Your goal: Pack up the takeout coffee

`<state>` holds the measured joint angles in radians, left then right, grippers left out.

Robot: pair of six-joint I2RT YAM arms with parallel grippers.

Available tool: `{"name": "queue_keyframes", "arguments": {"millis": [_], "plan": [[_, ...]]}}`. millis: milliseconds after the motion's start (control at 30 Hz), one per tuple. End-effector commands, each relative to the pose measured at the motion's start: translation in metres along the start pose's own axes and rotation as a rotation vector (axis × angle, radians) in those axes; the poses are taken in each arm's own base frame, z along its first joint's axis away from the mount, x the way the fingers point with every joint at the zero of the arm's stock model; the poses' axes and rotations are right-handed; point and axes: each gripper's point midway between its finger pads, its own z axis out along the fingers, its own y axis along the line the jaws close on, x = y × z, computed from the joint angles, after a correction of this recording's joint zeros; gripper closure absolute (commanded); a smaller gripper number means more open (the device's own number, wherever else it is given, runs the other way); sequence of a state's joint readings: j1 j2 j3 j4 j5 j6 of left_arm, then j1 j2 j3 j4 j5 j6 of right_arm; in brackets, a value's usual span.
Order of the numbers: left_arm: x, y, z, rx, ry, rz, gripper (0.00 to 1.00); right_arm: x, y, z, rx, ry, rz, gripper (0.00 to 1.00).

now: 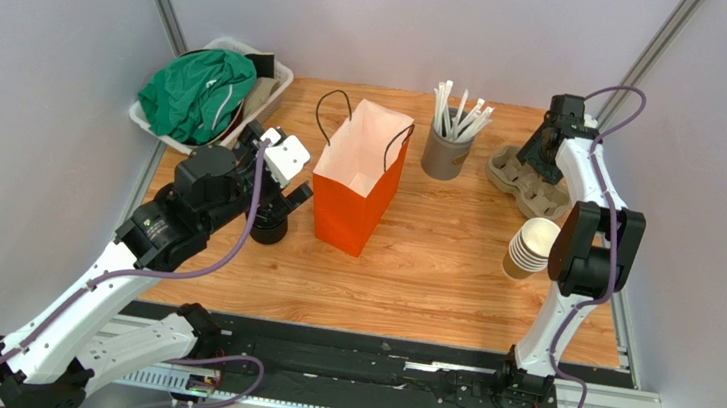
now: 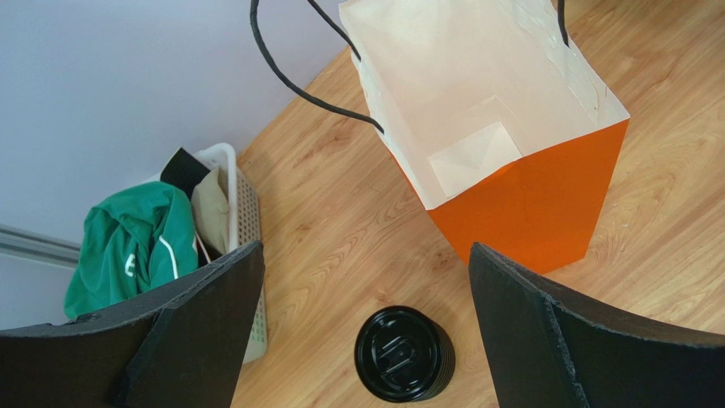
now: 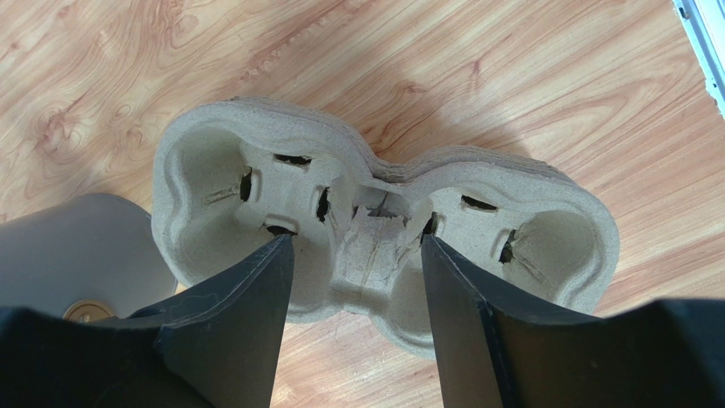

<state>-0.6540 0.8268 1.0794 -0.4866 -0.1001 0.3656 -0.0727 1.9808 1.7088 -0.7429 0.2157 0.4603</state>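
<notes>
My left gripper (image 2: 366,252) hung wide open over the black-lidded takeout coffee (image 1: 268,227), standing on the worktop (image 1: 432,276) at 8 o'clock from the orange bag (image 1: 357,203), so I judged a centred descent and grip below the lid (image 2: 404,353) best, while my right gripper (image 3: 355,241) straddled the carrier's (image 3: 545,246) ridge, unclamped.

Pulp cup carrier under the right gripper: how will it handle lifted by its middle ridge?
The pulp carrier looks thin and moulded: probably light, fairly stiff, but the ridge may crush. Its rim shows layers, possibly nested trays that could separate on lifting.
</notes>
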Motion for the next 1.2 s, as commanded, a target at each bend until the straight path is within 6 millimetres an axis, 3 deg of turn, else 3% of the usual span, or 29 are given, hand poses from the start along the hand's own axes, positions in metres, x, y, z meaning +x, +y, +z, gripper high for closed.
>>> {"name": "queue_keyframes", "arguments": {"millis": [0, 367, 567, 833, 900, 1067, 1167], "plan": [[-0.009, 0.000, 0.000, 0.006, -0.040, -0.014, 0.01, -0.004, -0.001, 0.010, 0.029, -0.023, 0.026, 0.39], [-0.006, -0.005, 0.003, 0.024, -0.041, -0.020, 0.01, -0.004, -0.002, 0.022, 0.060, -0.024, 0.001, 0.40], [-0.005, -0.005, 0.005, 0.021, -0.037, -0.026, 0.01, -0.012, 0.001, 0.024, 0.054, -0.030, -0.062, 0.52], [-0.001, -0.010, 0.011, 0.041, -0.020, -0.031, 0.01, -0.031, 0.020, 0.010, -0.002, -0.065, -0.169, 0.62], [-0.003, -0.009, 0.010, 0.040, -0.024, -0.033, 0.01, -0.030, 0.024, 0.011, -0.013, -0.060, -0.185, 0.62], [-0.002, -0.009, 0.010, 0.040, -0.024, -0.036, 0.01, -0.021, 0.021, 0.012, 0.003, -0.022, -0.198, 0.51], [-0.001, -0.011, 0.011, 0.048, -0.021, -0.038, 0.01, -0.015, 0.017, 0.001, 0.004, -0.022, -0.181, 0.45]]}}
